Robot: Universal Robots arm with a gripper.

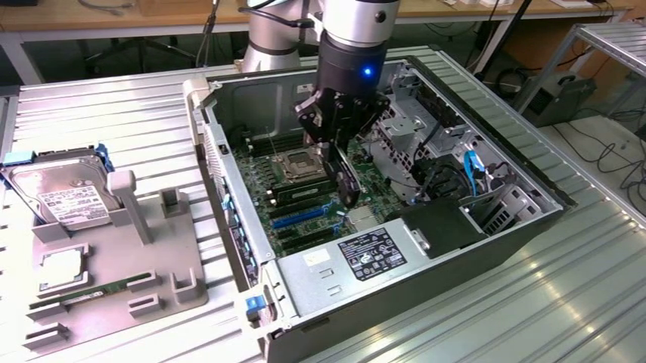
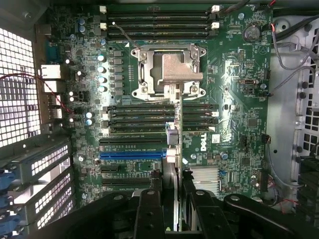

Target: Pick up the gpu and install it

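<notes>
Exterior view: tool (image 1: 341, 144) is pinching the gpu (image 1: 349, 178) edge-on, hanging it inside the open computer case (image 1: 525, 219) above the motherboard (image 1: 302, 208). Pickup done, seating not yet. Wrist view: card edge sits over the blue slot (image 2: 132, 155), apparently not pushed in. Hard drive (image 1: 63, 195) sits on the bench holder.

Silver arm (image 1: 355, 19), black wrist with blue light, black pincer (image 1: 338, 125)
</notes>
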